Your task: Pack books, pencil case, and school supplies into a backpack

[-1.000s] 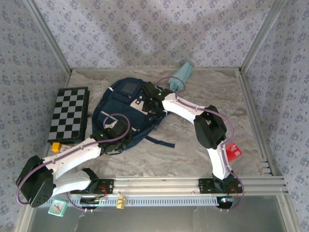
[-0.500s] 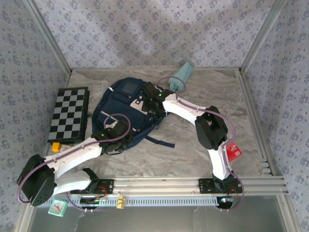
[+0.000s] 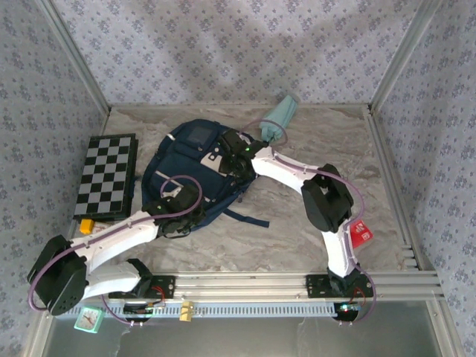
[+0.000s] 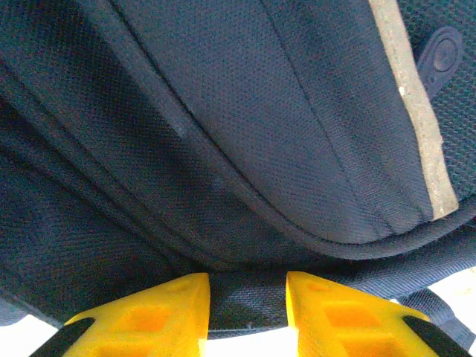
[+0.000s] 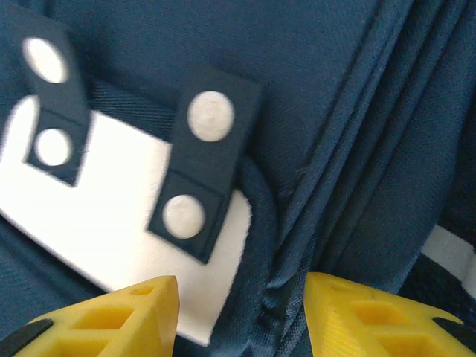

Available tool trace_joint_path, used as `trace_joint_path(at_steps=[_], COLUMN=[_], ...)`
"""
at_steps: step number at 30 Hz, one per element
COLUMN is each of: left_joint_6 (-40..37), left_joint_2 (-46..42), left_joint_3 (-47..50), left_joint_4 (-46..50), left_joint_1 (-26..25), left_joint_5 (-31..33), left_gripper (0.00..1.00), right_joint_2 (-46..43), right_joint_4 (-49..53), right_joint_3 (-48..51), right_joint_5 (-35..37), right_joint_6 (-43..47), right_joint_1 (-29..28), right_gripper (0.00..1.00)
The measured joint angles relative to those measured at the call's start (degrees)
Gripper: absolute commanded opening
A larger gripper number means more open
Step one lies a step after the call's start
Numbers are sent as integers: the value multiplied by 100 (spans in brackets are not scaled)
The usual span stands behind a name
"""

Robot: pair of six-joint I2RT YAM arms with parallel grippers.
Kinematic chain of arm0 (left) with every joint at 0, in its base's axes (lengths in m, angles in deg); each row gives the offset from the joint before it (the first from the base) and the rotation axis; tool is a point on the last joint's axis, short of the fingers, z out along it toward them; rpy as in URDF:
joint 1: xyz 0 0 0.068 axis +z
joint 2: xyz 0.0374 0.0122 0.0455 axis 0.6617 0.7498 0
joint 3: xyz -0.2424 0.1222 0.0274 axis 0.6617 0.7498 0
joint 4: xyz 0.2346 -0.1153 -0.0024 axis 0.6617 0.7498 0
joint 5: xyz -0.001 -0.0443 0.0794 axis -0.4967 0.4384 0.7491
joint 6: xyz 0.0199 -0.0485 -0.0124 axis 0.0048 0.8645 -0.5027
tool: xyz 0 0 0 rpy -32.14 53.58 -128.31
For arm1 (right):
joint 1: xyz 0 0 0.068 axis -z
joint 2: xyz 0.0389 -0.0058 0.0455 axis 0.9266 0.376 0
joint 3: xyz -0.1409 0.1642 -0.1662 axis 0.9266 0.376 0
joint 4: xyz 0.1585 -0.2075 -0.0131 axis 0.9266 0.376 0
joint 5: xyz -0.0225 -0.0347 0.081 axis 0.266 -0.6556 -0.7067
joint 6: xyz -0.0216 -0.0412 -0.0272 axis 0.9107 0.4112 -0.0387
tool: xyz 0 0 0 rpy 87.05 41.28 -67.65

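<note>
From above, one backpack point(image 3: 195, 169) lies flat on the marbled table point(image 3: 297, 223) with its grey patch turned to the far side. One light teal pencil case point(image 3: 281, 117) rests beyond the backpack's far right corner, near it but apart. One small red packet point(image 3: 361, 234) sits well off to the backpack's right, beside the right arm's lower links. One checkered board point(image 3: 106, 175) lies just left of the backpack. Two arms reach in. The left gripper point(image 3: 174, 216) is at the backpack's near edge, and the right gripper point(image 3: 224, 147) is over its upper right part, by the white patch.

In the left wrist view, the left gripper point(image 4: 248, 301) has its two yellow fingers point(image 4: 152, 320) apart at a fold of the backpack point(image 4: 223, 134) at its rim. The navy fabric shows between them. One pale strip of piping point(image 4: 420, 119) runs down the backpack's right side.

In the right wrist view, the right gripper point(image 5: 239, 316) has its two yellow fingers point(image 5: 111, 320) spread wide. One stands on either side of a raised seam of the backpack point(image 5: 357, 97) and neither presses it. Left of that seam is the one white patch point(image 5: 111, 216), crossed by two navy tabs point(image 5: 201, 171), each with two pale round dots, four in all.
</note>
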Motion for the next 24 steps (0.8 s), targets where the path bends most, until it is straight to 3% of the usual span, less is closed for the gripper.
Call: trace_joint_path(at_steps=[5, 12, 17, 20, 24], left_joint_6=[0, 0, 0, 0, -4], left_joint_2=[44, 90, 103, 127, 125], left_joint_3=[0, 15, 87, 118, 221], left_joint_4=[-20, -46, -168, -251, -382], left_joint_1=[0, 0, 15, 28, 90], left_joint_5=[2, 20, 26, 42, 39], left_gripper=[34, 34, 34, 34, 34], right_joint_2=[289, 330, 313, 203, -83], right_joint_4=[24, 4, -256, -658, -1075], right_joint_3=[-243, -326, -221, 11, 404], right_joint_5=[-127, -293, -321, -415, -629], right_joint_6=[-15, 26, 13, -42, -118], right_joint_1=[59, 160, 190, 225, 295], right_gripper=[44, 29, 8, 1, 0])
